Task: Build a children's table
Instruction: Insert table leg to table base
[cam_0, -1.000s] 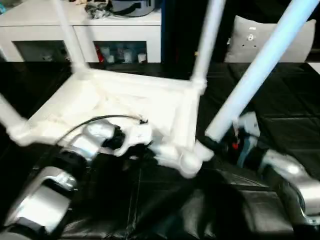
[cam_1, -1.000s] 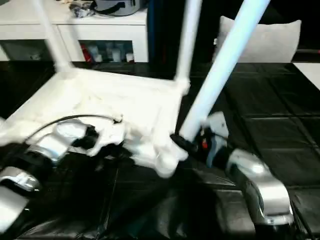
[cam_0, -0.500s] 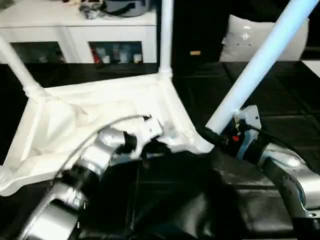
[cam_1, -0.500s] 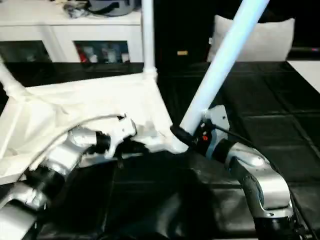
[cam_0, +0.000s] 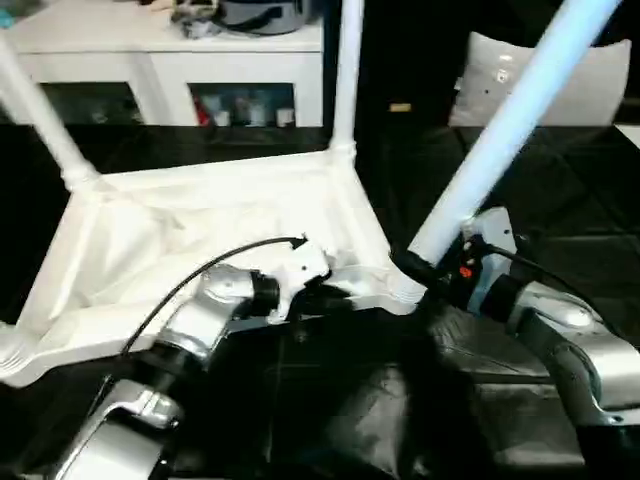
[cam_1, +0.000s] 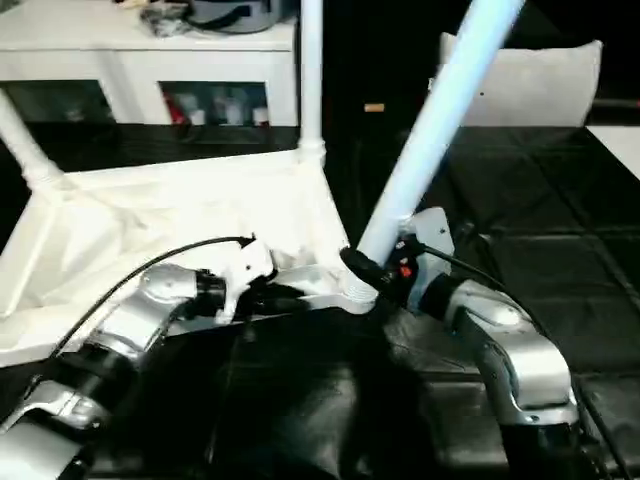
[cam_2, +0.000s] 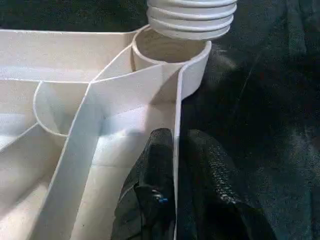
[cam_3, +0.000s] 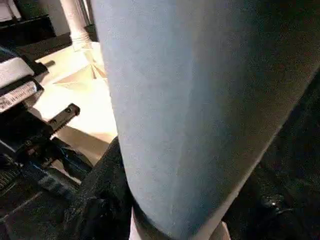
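White plastic: the last leg (cam_0: 510, 125) is gripped by the right gripper (cam_0: 420, 272) over the corner socket (cam_2: 170, 50) at centre frame; the tabletop's (cam_0: 200, 230) rim is pinched by the left gripper (cam_2: 175, 165). Judged next: threads aligned, then screwed in.

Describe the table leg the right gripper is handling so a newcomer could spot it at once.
Start at the upturned white plastic table top on the black work surface. At its near corner beside the right gripper, a long white tube leg rises. Unlike the other legs, it leans steeply and has black fingers around its base.
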